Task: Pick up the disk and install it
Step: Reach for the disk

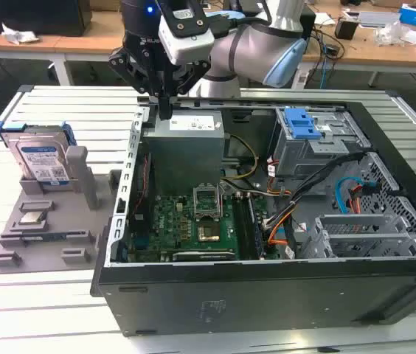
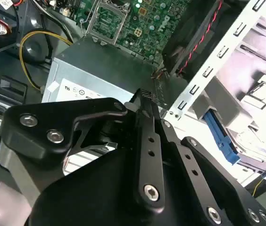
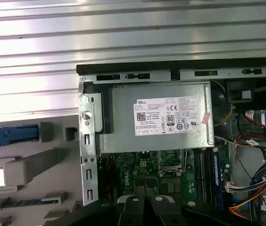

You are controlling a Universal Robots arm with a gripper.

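An open computer case (image 1: pixel 267 295) is lying on its side on a white slatted table (image 1: pixel 46 317), its black wall sitting nearest in the exterior view. On the exterior view's left, just beside the case, a grey tray (image 1: pixel 46 251) is resting on the table. A small square chip (image 1: pixel 31 217) is lying flat on the tray's near part. Farther back on it, the disk (image 1: pixel 42 162) is standing upright in a slot, its label facing forward and blue plastic showing around its edges. It is sitting outside the case, with nothing touching it.

Inside the case, a green circuit board (image 1: pixel 186 221) is lying flat, and a grey power supply (image 1: pixel 186 147) is sitting beyond it. The gripper (image 1: pixel 165 107) is hanging just above the power supply's far edge, pointing down, well apart from the disk. Its fingers (image 2: pixel 145 96) are pressing together in the second wrist view and holding nothing. On the exterior view's right, a metal drive cage (image 1: pixel 319 151) with a blue latch (image 1: pixel 300 122) is sitting in the case. Cluttered benches (image 1: pixel 355 44) are standing behind the arm (image 1: pixel 260 48).
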